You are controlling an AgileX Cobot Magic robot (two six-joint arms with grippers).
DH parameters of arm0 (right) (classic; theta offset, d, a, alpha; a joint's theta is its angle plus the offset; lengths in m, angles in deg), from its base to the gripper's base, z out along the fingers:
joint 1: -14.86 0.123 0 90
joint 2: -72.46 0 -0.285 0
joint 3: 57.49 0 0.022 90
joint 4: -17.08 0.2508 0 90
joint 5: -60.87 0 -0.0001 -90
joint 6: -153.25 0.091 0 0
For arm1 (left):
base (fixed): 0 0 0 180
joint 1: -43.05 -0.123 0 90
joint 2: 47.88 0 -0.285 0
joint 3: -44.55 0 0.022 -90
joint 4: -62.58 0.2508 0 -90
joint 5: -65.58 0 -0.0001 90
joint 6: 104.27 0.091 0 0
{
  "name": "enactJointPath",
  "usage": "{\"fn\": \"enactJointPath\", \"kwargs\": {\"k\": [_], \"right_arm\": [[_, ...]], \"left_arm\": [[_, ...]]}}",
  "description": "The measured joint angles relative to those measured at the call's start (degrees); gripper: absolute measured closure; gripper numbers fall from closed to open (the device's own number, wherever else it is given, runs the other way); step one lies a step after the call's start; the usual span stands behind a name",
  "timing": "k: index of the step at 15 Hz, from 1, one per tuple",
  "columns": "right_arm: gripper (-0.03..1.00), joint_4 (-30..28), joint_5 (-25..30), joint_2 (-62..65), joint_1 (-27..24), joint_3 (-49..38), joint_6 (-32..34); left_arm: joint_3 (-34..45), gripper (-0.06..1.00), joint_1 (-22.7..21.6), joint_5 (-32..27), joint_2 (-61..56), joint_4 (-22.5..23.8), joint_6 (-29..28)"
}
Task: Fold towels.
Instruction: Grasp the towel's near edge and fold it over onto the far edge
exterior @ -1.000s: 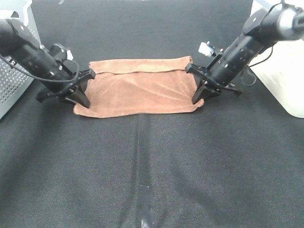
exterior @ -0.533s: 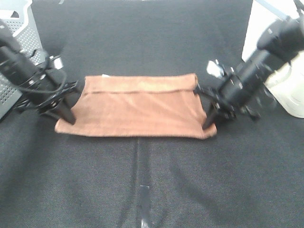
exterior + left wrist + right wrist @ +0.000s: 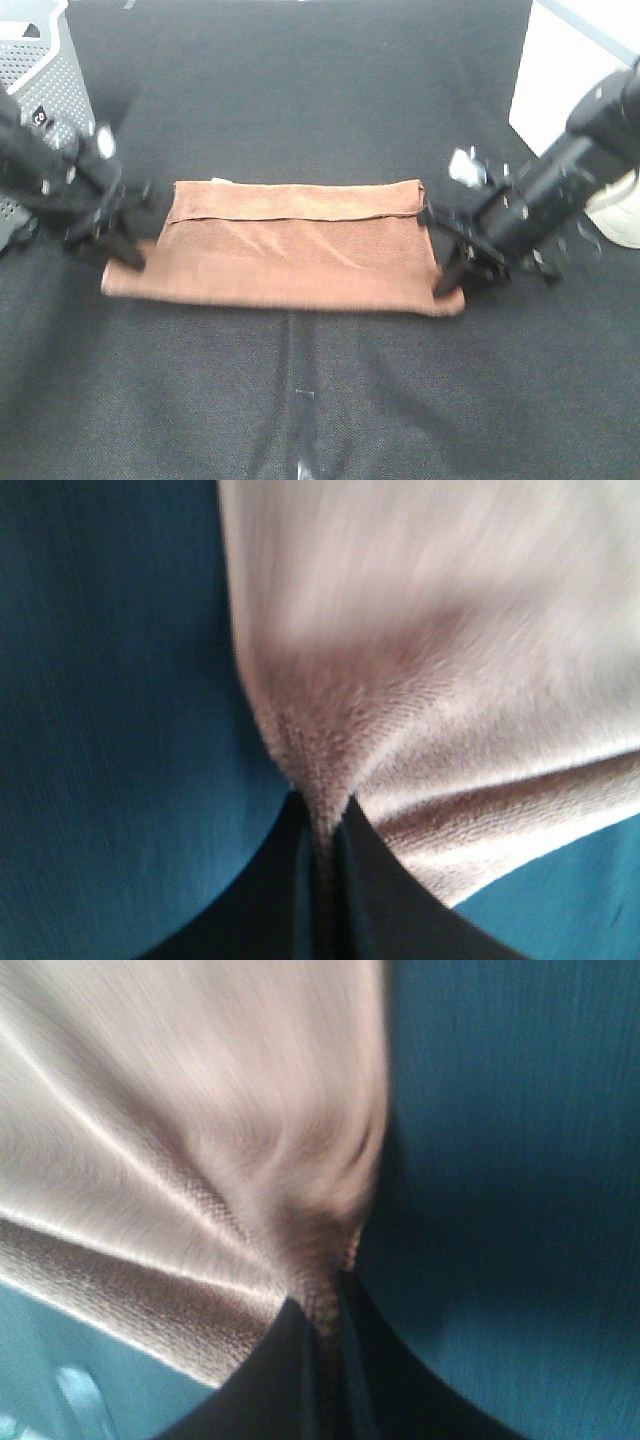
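Observation:
The rust towel (image 3: 290, 245) lies stretched across the dark table, its far strip folded over along the back edge. My left gripper (image 3: 128, 255) is shut on the towel's near-left corner, and the left wrist view shows the cloth (image 3: 400, 680) pinched between its dark fingers (image 3: 270, 900). At the near-right corner my right gripper (image 3: 447, 285) is shut on the towel too. In the right wrist view the fabric (image 3: 180, 1140) bunches into the closed fingers (image 3: 380, 1380). The front edge is pulled taut between the two grippers.
A grey perforated box (image 3: 45, 70) stands at the back left. A white container (image 3: 560, 80) stands at the back right, beside the right arm. The black cloth table surface (image 3: 320, 400) stretches toward the front, with a pale tape mark (image 3: 303, 430) on it.
Both grippers have moved outward and toward the front with the towel's corners. The towel has gone from slack and narrower to wide and taut.

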Motion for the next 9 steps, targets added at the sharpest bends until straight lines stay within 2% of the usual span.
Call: {"fn": "enactJointPath", "kwargs": {"k": [3,5,6,9], "right_arm": [[0.97,-2.06,-0.63,-0.57,0.00,10.54,0.63],[0.97,-6.36,0.52,-4.18,0.00,20.97,3.38],[0.97,-6.36,0.52,-4.18,0.00,20.97,3.38],[0.97,-8.94,2.35,-11.34,0.00,30.77,4.81]], "left_arm": [[-8.82,0.93,0.00,1.38,1.78,1.26,-3.84],[-16.50,0.93,0.00,1.78,6.19,1.43,-5.50],[-16.50,0.93,0.00,1.78,6.19,1.43,-5.50],[-24.01,0.93,0.00,4.18,12.15,1.49,-6.02]]}}
